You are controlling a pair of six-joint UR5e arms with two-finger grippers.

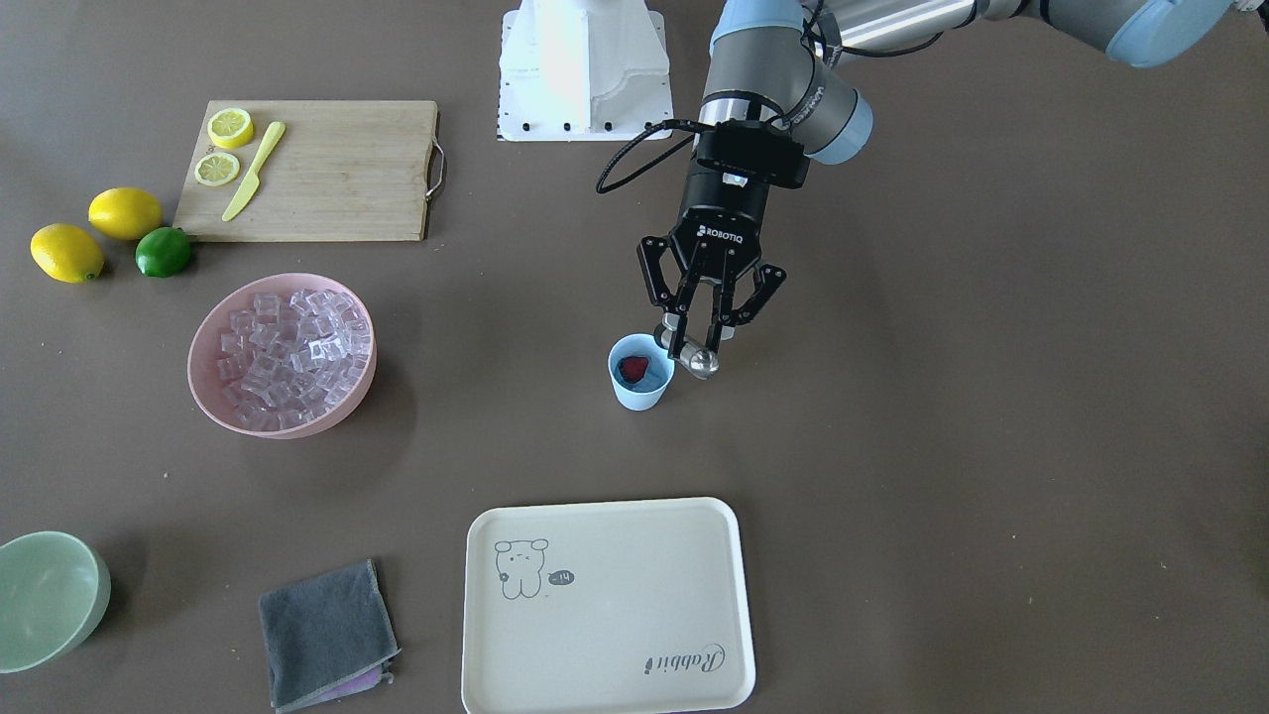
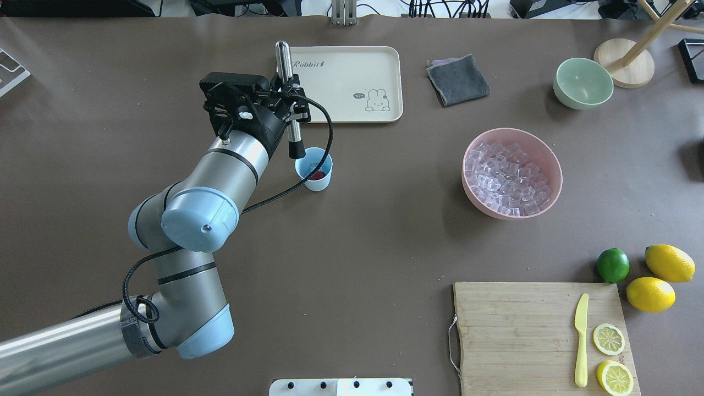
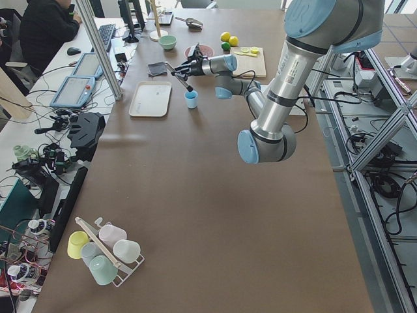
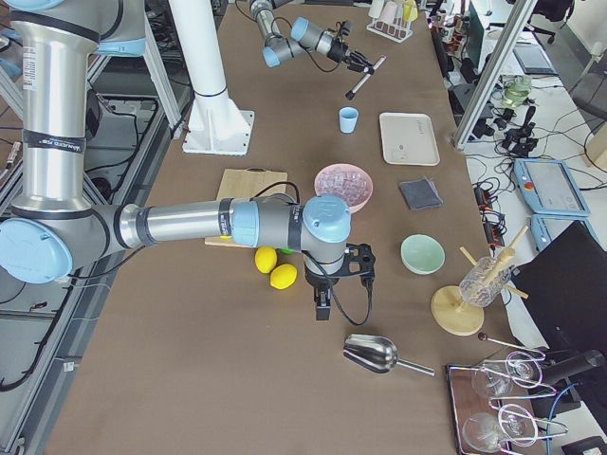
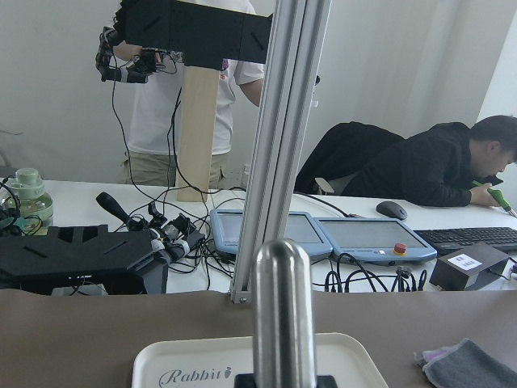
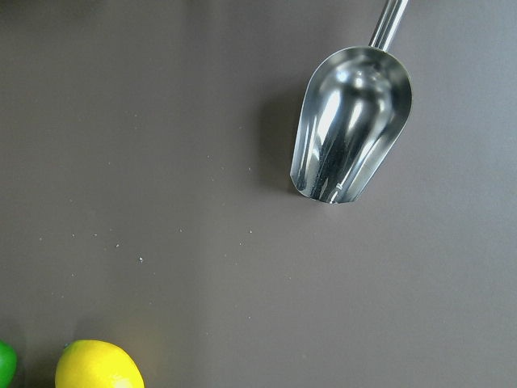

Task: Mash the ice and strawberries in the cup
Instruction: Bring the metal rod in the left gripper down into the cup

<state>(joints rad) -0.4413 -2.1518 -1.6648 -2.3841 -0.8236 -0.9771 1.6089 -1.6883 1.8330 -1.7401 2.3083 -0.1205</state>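
Strawberry (image 1: 633, 369) in cup (image 1: 639, 396), muddler (image 1: 703, 362) above

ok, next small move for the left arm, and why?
Probably lower the masher into the cup onto the strawberry: the left gripper holds it tilted, tip near the rim, not yet inside.

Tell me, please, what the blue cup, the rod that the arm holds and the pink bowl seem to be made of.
The cup: probably plastic, matte light blue, evenly coloured. The rod: metal, polished silver with bright highlights; its lower tip is black, perhaps rubber or plastic. The pink bowl: likely plastic or melamine, smooth, opaque, dull sheen; uncertain.
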